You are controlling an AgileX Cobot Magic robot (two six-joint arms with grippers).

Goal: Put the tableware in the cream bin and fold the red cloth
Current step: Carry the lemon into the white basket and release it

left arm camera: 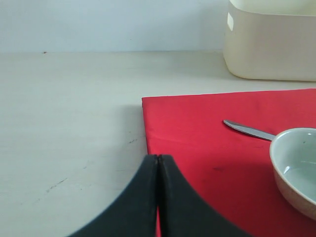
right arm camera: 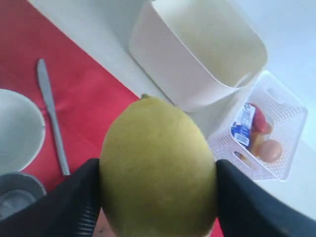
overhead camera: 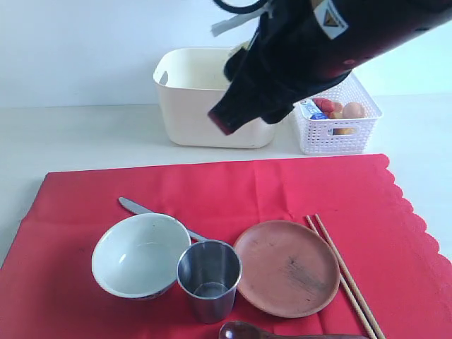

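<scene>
The right claw (right arm camera: 158, 197) stands wide, clamped on a yellow-green lemon (right arm camera: 158, 158). Its arm slants down from above. The large cream plastic bin (right arm camera: 187, 64) stands open-topped just beyond it, with a white lattice basket (right arm camera: 269, 148) beside that.

Beneath the claw lies the bright red cloth (overhead camera: 282, 187). It carries the metal knife (overhead camera: 134, 206), pale green-white bowl (overhead camera: 138, 258), steel cup (overhead camera: 208, 279), round brown plate (overhead camera: 286, 268), wooden chopsticks (overhead camera: 346, 272) and dark brown spoon (overhead camera: 244, 330).

The left claw (left arm camera: 158, 165) is pinched closed on nothing, held well above the tabletop. Bare white table (left arm camera: 74, 123) lies open beside it.

Bowl (overhead camera: 138, 254), cup (overhead camera: 209, 279), plate (overhead camera: 286, 267), chopsticks (overhead camera: 342, 272), knife (overhead camera: 134, 207), spoon (overhead camera: 244, 330) on red cloth (overhead camera: 233, 183); cream bin (overhead camera: 191, 106) behind
</scene>
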